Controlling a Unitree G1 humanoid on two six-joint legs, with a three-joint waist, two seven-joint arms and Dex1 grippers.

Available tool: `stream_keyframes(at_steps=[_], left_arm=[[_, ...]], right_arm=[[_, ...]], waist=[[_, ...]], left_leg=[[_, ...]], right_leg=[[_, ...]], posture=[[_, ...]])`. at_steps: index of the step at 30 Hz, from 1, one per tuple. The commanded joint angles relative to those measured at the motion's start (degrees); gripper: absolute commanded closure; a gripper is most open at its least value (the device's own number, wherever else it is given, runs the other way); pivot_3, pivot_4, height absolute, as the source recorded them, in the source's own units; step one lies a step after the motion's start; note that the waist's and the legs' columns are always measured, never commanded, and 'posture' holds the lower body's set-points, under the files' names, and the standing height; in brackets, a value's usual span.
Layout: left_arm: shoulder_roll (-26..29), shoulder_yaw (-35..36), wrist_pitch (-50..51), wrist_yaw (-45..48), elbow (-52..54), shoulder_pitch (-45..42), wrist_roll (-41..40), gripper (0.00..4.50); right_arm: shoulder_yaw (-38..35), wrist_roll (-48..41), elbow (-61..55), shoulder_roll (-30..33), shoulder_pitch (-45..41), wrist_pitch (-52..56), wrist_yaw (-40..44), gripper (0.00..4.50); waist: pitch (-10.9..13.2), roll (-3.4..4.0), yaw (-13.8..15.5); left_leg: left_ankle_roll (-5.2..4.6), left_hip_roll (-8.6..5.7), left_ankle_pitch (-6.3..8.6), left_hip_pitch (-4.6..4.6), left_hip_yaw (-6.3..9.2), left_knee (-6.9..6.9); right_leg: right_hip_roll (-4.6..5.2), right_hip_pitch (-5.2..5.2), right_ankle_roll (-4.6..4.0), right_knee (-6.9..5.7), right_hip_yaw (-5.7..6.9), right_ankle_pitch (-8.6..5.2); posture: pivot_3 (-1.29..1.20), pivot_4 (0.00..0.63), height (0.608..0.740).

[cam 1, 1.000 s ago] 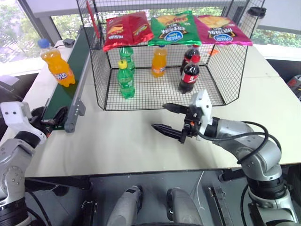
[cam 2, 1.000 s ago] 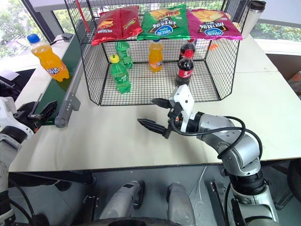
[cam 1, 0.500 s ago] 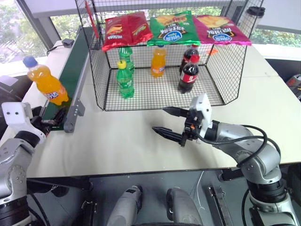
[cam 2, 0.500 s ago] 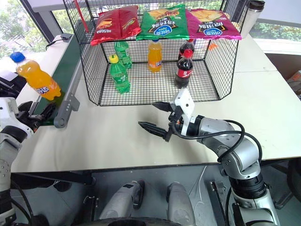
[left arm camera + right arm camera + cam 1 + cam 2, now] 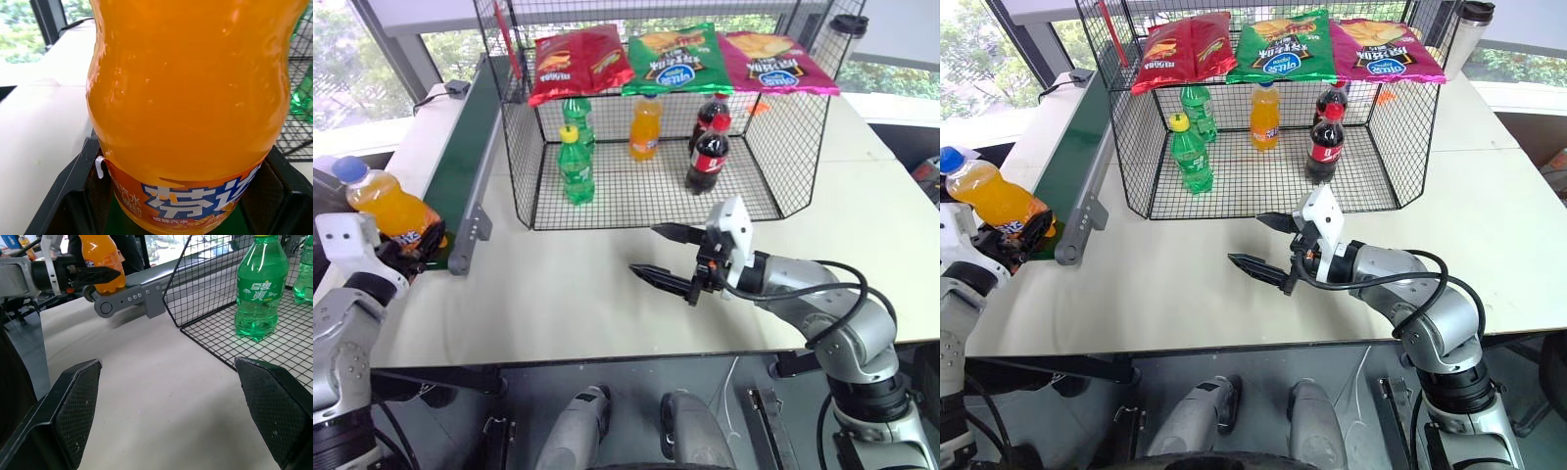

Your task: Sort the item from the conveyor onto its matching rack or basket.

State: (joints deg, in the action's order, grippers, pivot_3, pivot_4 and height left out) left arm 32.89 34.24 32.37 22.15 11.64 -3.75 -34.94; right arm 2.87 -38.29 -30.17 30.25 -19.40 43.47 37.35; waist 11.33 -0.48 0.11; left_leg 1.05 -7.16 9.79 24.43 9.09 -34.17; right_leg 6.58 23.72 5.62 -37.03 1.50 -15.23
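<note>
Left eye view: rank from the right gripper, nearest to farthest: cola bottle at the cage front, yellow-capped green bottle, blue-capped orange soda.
1. Cola bottle, just beyond the right gripper, in the cage.
2. Yellow-capped green bottle, cage's left side.
3. Blue-capped orange soda, far left, in the left gripper.

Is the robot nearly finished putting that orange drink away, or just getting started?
Early on. Done: the left gripper has shut on the orange soda bottle at the near end of the conveyor. In hand: the bottle, upright in that grip. Left: carrying it into the black wire cage, where other bottles stand. The right gripper waits open over the table.
</note>
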Motion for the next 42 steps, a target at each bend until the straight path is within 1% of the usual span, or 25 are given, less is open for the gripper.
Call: stream_keyframes(at_steps=[1, 5, 8, 9, 13, 14, 16, 18, 22, 25, 28, 33, 36, 42], left_arm=[[1.16, 3.84, 3.14, -0.31, 2.71, -2.55, -6.2, 1.55], [2.76, 5.59, 5.44, -0.8, 2.99, -4.74, -10.1, 1.55], [5.38, 6.33, 7.74, -1.02, 2.54, -10.04, -14.26, 1.55], [6.24, 5.5, 8.39, -0.17, 2.82, -11.04, -14.99, 1.55], [8.29, -0.88, 10.16, 4.37, 5.05, -13.22, -16.0, 1.55], [8.88, -2.52, 9.76, 5.64, 5.31, -13.42, -15.12, 1.55], [9.92, -8.23, 7.0, 9.27, 4.84, -14.75, -11.07, 1.55], [10.0, -13.85, 5.79, 13.08, 4.55, -16.23, -9.03, 1.55], [8.69, -23.54, 3.77, 19.16, 4.64, -18.14, -5.32, 1.55], [6.25, -30.16, -0.49, 21.85, 3.01, -19.11, -0.32, 1.55], [4.82, -36.38, -5.34, 26.37, 1.38, -18.06, 4.55, 1.55], [2.01, -41.3, -9.95, 30.56, -1.85, -18.91, 8.71, 1.55], [-0.86, -44.13, -13.3, 31.82, -6.42, -20.4, 12.17, 1.55], [-5.03, -45.2, -14.87, 32.86, -9.69, -22.46, 14.09, 1.55]], right_arm=[[-0.57, -0.59, -2.39, 0.28, -0.38, -0.12, -0.23, 0.0], [-0.56, -0.75, -2.6, 0.33, -0.26, -0.06, -0.27, 0.0], [-0.67, -0.86, -2.31, 0.38, -0.34, -0.14, -0.05, 0.0], [-0.73, -0.97, -2.26, 0.36, -0.4, -0.12, -0.01, 0.0], [-0.88, -1.57, -2.33, 0.12, -0.91, 0.34, -0.21, 0.0], [-0.91, -1.64, -2.27, 0.06, -1.06, 0.44, -0.24, 0.0], [-0.86, -1.51, -2.2, -0.17, -1.29, 0.39, -0.36, 0.0], [-0.66, -1.48, -2.14, -0.33, -1.54, 0.48, -0.48, 0.0], [-0.6, -1.62, -1.9, -0.08, -2.07, 0.89, -0.46, 0.0], [-0.36, -1.42, -1.46, -0.03, -2.7, 0.85, -0.21, 0.0], [0.31, -0.88, -1.32, 0.01, -3.32, 0.53, 0.11, 0.0], [0.33, -0.28, -0.84, -0.21, -4.18, 0.17, -0.31, 0.0], [-0.19, -0.64, 0.45, -2.07, -6.48, 0.98, -2.41, 0.0], [-0.28, -1.66, 0.86, -4.25, -9.34, 3.06, -4.61, 0.0]], waist=[[0.0, 0.0, 0.42], [0.02, -0.05, 0.58], [0.07, -0.27, 0.65], [0.05, -0.31, 0.63], [0.04, -0.31, 0.51], [0.04, -0.31, 0.5], [0.04, -0.31, 0.52], [0.05, -0.3, 0.6], [0.05, -0.31, 0.5], [0.05, -0.3, 0.37], [0.05, -0.3, 0.37], [0.05, -0.3, 0.49], [0.05, -0.3, 0.56], [0.05, -0.3, 0.51]], left_leg=[[0.0, 0.0, 0.0, 0.0, 0.0, 0.0], [0.0, 0.0, 0.0, 0.01, 0.01, 0.0], [0.0, 0.01, 0.0, 0.04, 0.02, 0.0], [0.0, 0.01, 0.0, 0.08, 0.06, 0.0], [-0.01, -0.01, 0.0, 0.06, -0.06, 0.0], [-0.01, -0.01, 0.0, 0.06, -0.07, 0.0], [-0.02, -0.01, 0.0, 0.06, -0.08, 0.01], [-0.02, 0.01, 0.0, 0.07, -0.07, 0.01], [-0.02, 0.01, 0.0, 0.07, -0.08, 0.01], [-0.13, 0.02, -0.07, 0.08, -0.09, 0.06], [-0.16, 0.02, -0.08, 0.09, -0.1, 0.11], [-0.17, 0.03, -0.09, 0.1, -0.1, 0.11], [-0.18, 0.02, -0.1, 0.1, -0.1, 0.08], [-0.18, 0.02, -0.1, 0.12, -0.09, 0.07]], right_leg=[[-0.01, 0.0, 0.0, 0.0, 0.0, 0.0], [-0.02, 0.01, 0.01, 0.0, 0.0, 0.01], [-0.03, 0.05, 0.02, -0.01, 0.01, 0.01], [-0.05, 0.08, 0.05, -0.02, 0.04, 0.04], [-0.01, 0.06, 0.12, 0.02, -0.01, 0.08], [-0.01, 0.06, 0.13, 0.04, -0.01, 0.08], [-0.01, 0.06, 0.13, 0.04, -0.02, 0.09], [-0.03, 0.07, 0.09, 0.02, -0.02, 0.08], [-0.02, 0.07, -0.05, 0.05, -0.03, 0.03], [-0.01, 0.11, -0.03, 0.06, -0.03, 0.04], [-0.01, 0.15, 0.1, 0.05, -0.04, 0.11], [-0.01, 0.17, 0.1, 0.05, -0.03, 0.11], [-0.01, 0.15, 0.09, 0.04, -0.03, 0.12], [-0.02, 0.17, 0.13, 0.03, -0.02, 0.15]], posture=[[0.0, 0.15, 0.739], [0.0, 0.15, 0.739], [0.0, 0.15, 0.739], [0.0, 0.15, 0.739], [0.0, 0.15, 0.739], [0.0, 0.15, 0.739], [0.0, 0.15, 0.739], [0.0, 0.15, 0.739], [0.0, 0.15, 0.739], [0.0, 0.15, 0.739], [0.0, 0.15, 0.739], [0.0, 0.15, 0.739], [0.0, 0.15, 0.739], [0.0, 0.15, 0.739]])
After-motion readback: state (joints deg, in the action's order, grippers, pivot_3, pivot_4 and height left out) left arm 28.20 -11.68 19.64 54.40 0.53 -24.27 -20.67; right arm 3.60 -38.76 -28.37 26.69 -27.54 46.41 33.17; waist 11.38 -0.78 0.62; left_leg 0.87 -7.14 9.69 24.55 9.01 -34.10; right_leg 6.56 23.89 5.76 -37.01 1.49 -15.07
